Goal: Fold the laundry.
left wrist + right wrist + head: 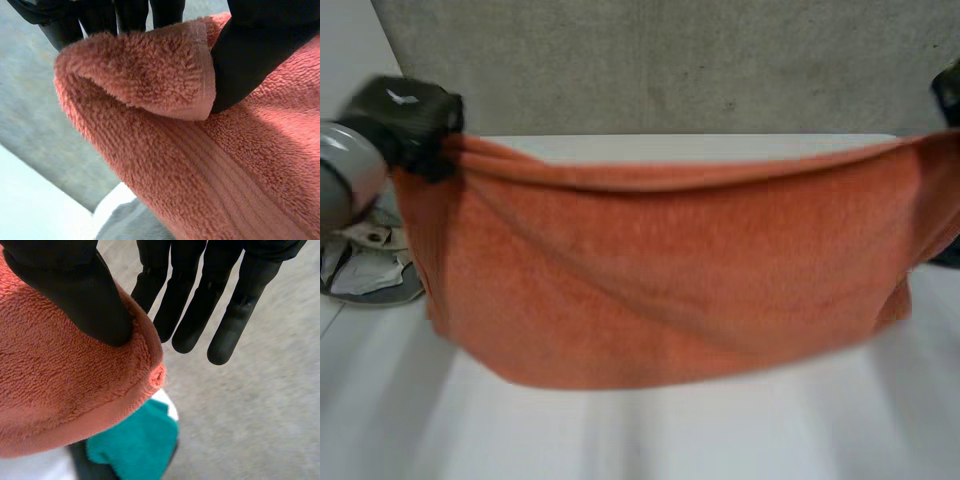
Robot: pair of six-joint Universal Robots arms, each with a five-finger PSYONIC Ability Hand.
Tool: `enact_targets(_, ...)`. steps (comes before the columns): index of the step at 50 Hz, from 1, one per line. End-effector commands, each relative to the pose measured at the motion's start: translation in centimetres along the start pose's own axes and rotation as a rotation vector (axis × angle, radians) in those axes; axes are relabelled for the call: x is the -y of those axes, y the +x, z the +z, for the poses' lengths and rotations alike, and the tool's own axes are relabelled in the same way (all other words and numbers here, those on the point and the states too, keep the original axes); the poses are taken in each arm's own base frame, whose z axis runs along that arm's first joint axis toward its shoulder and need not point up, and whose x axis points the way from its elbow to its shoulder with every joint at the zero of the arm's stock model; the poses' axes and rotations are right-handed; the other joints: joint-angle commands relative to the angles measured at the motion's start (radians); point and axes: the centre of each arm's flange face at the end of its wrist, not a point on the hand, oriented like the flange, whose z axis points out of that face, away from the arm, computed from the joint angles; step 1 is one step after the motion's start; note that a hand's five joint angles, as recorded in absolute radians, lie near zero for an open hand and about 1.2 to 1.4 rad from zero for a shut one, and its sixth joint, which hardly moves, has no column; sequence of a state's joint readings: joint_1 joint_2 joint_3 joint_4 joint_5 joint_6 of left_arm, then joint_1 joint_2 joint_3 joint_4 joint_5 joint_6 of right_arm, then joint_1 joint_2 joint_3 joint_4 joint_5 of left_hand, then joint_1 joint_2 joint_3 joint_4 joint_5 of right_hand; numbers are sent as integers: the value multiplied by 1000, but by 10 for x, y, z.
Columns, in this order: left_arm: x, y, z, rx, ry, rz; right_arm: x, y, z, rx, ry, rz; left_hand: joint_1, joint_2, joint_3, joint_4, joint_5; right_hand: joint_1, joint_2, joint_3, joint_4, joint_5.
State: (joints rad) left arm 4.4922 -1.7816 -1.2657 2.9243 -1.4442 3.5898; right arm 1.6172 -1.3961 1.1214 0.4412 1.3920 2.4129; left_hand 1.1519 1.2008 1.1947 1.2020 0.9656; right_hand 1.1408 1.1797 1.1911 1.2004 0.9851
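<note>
The towel point(660, 280) is thick terry, soft, limp and probably light. It hangs stretched over the table point(620, 440), sagging in the middle, so the top corners are the best hold. The left hand point(250, 60), raised, pinches the left corner between thumb and fingers. The right hand point(75, 285), about level, presses the right corner between thumb and straight fingers.

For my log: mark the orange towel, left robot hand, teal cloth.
orange towel point(660, 290), head view, hanging middle.
left robot hand point(250, 55), left wrist view, thumb.
teal cloth point(135, 440), right wrist view, middle.
</note>
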Motion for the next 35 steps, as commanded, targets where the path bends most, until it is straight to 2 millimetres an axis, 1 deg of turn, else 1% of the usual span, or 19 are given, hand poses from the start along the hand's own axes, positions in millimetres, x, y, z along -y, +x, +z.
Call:
enact_targets(1, -26, 15, 75, 38, 134, 58, -25, -13, 68, -157, 10, -21, 244, 195, 202, 194, 256, 255, 217, 205, 196, 237)
enact_targets(2, -23, 13, 81, 57, 172, 69, -22, -10, 74, -190, 43, -20, 244, 195, 202, 194, 256, 255, 217, 205, 196, 237)
enact_targets(4, -2, 4, 97, 125, 317, 91, -12, -4, 85, -267, 125, -21, 244, 195, 202, 194, 256, 255, 217, 205, 196, 237)
enact_targets(5, 7, 0, 100, 147, 366, 92, 4, 4, 91, -354, 223, -24, 244, 195, 202, 194, 256, 255, 217, 205, 196, 237)
enact_targets(6, 17, -3, 103, 170, 418, 98, 13, 9, 93, -398, 273, -24, 244, 195, 202, 194, 256, 255, 217, 205, 196, 237)
enact_targets(7, 38, -11, 105, 221, 525, 109, 22, 14, 94, -446, 323, -22, 244, 195, 202, 194, 256, 255, 217, 205, 196, 237)
enact_targets(8, 48, -16, 105, 247, 570, 112, 31, 20, 94, -497, 373, -19, 244, 195, 202, 194, 256, 255, 217, 205, 196, 237)
enact_targets(9, 58, -21, 105, 271, 616, 113, 49, 30, 92, -583, 467, -10, 244, 195, 202, 194, 256, 255, 217, 205, 196, 237)
enact_targets(11, 80, -29, 101, 322, 727, 112, 62, 38, 89, -651, 546, -3, 244, 195, 202, 194, 256, 255, 217, 205, 196, 237)
enact_targets(13, 89, -32, 98, 340, 770, 103, 77, 41, 84, -703, 626, 6, 244, 195, 202, 194, 256, 255, 217, 205, 196, 237)
enact_targets(17, 97, -31, 90, 328, 799, 67, 84, 30, 79, -677, 645, 14, 244, 195, 202, 194, 256, 255, 217, 205, 196, 237)
enact_targets(20, 80, -27, 89, 296, 750, 27, 74, 20, 82, -644, 613, 14, 244, 195, 202, 194, 256, 255, 217, 205, 196, 237)
enact_targets(28, 11, 3, 91, 185, 559, -46, 21, -23, 96, -481, 485, 46, 244, 195, 202, 194, 256, 255, 217, 205, 196, 237)
enact_targets(29, 5, 7, 92, 176, 540, -49, 10, -35, 98, -432, 460, 40, 244, 195, 202, 194, 256, 255, 217, 205, 196, 237)
enact_targets(31, -21, 19, 95, 146, 468, -56, -3, -48, 100, -378, 427, 35, 244, 195, 202, 194, 256, 255, 217, 205, 196, 237)
enact_targets(32, -33, 25, 97, 132, 436, -60, -19, -64, 103, -314, 384, 32, 244, 195, 202, 194, 256, 255, 217, 205, 196, 237)
enact_targets(33, -46, 31, 99, 118, 399, -64, -28, -72, 106, -284, 359, 29, 244, 195, 202, 194, 256, 255, 217, 205, 196, 237)
enact_targets(34, -69, 42, 102, 93, 337, -69, -39, -82, 108, -250, 327, 29, 244, 195, 202, 194, 256, 255, 217, 205, 196, 237)
enact_targets(35, -80, 48, 102, 80, 305, -72, -48, -90, 110, -221, 295, 27, 244, 195, 202, 194, 256, 255, 217, 205, 196, 237)
